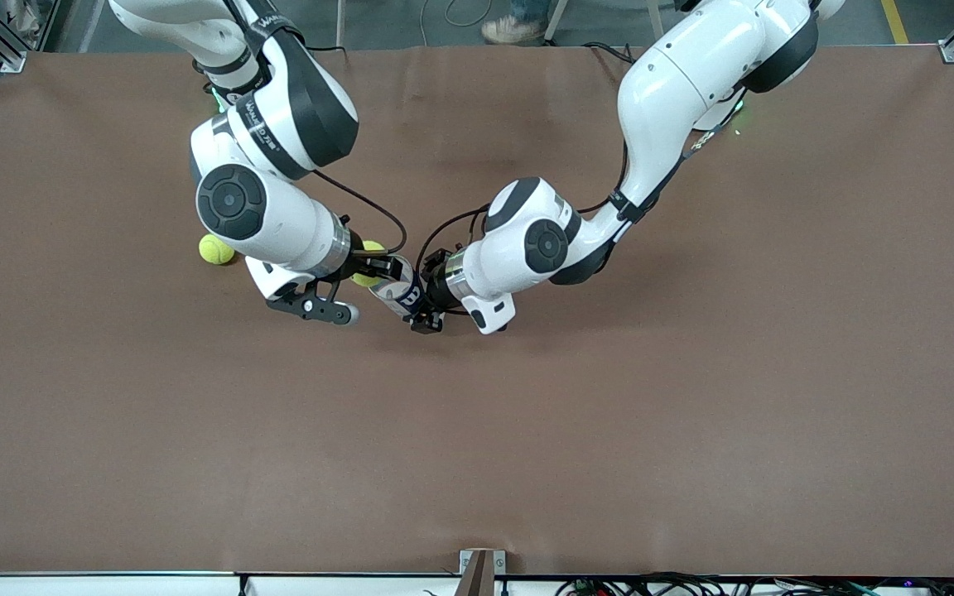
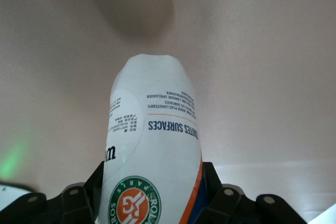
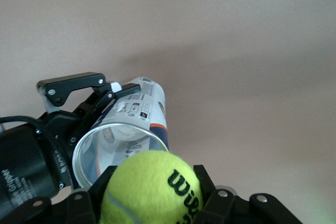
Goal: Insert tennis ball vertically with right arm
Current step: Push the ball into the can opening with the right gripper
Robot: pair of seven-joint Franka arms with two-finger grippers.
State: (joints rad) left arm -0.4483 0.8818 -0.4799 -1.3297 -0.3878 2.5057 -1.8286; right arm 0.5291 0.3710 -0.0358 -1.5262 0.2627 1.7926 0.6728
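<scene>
Yellow tennis ball (image 3: 152,190) at can (image 3: 123,135) mouth, right wrist and front views.

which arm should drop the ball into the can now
The right arm. Its tool is shut on the tennis ball, poised at the can's open mouth. The left tool is shut on the can, steadying it.

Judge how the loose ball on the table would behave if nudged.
The loose ball is round, on a flat table with nothing against it, so it would probably roll freely. Its fuzzy felt likely grips well, and it looks light for its size.
</scene>
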